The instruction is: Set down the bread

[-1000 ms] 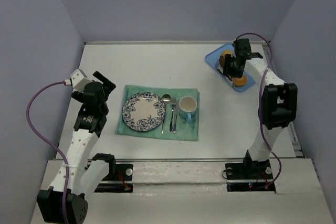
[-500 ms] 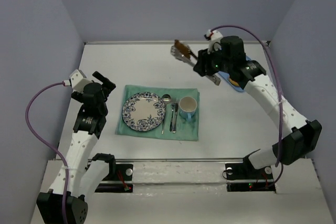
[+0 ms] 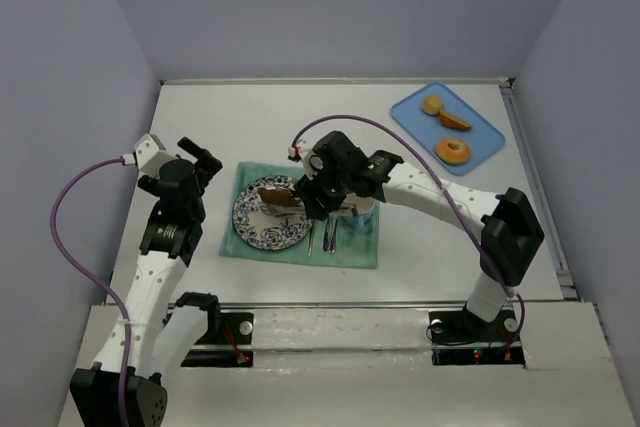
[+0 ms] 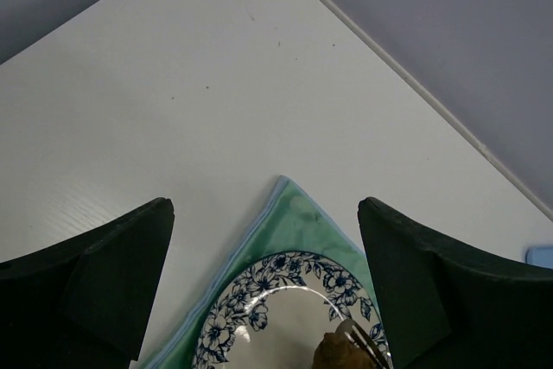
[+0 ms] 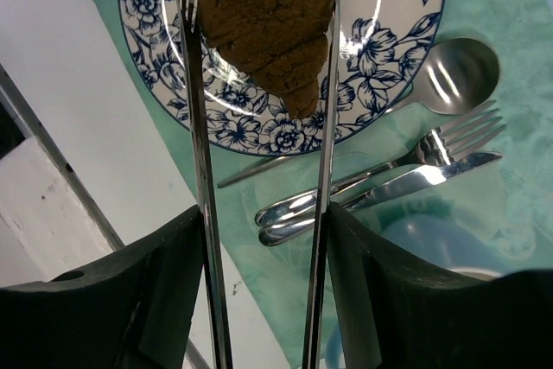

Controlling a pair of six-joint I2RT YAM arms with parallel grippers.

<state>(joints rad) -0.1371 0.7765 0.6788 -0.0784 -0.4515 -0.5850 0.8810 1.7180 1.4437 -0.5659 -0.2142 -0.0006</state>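
Right fingers (image 5: 327,127) grip bread (image 5: 263,15) lengthwise over plate (image 5: 380,36), tapered tip wristward.

The left arm (image 3: 148,272) and right arm (image 3: 432,194) have white links with black joints. A purple cable (image 3: 53,219) trails along each.

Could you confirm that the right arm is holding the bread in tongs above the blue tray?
Not quite; the tray is the mistake. The right pincer holds the bread in tongs above the flowered plate, as the right wrist view shows.
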